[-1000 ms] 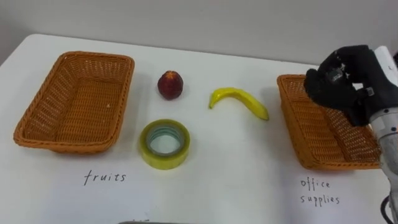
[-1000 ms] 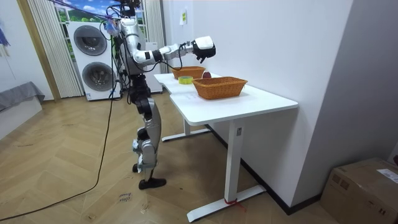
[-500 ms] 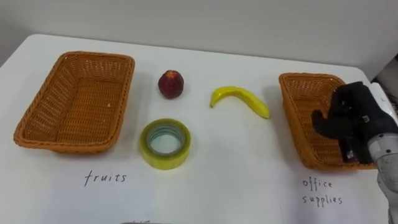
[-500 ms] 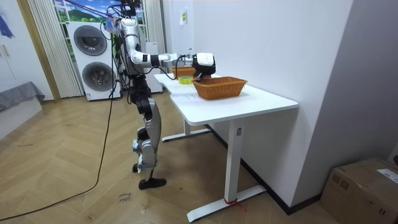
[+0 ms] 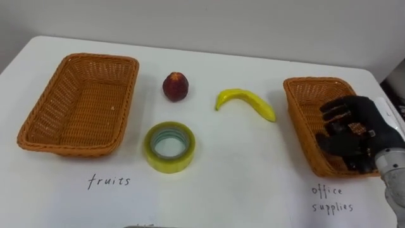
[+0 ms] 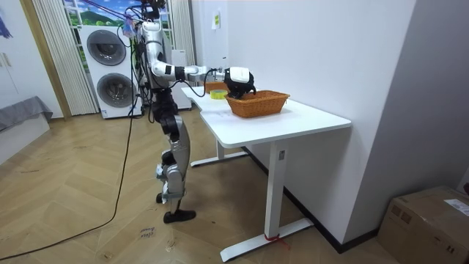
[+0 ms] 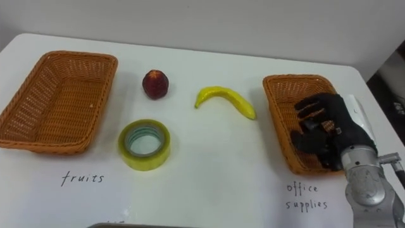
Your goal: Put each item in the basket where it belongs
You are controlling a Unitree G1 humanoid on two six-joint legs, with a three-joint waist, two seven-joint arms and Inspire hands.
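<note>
Fruit basket (image 5: 76, 104): empty. Red fruit (image 5: 176, 86), banana (image 5: 245, 103), tape roll (image 5: 169, 146): unsorted on table (image 5: 253, 171). My right hand (image 5: 351, 134): fingers spread, released, over office-supplies basket (image 5: 304, 95).

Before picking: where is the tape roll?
In the eye views the tape roll lies left of centre, below the red fruit, beside the fruits basket.

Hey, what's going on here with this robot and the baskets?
A humanoid robot stands at a white table, sorting. Its right hand hangs open over the office supplies basket at its right. The tape roll, banana and red fruit lie on the table between the baskets, not yet sorted. The fruits basket on the left holds nothing.
</note>
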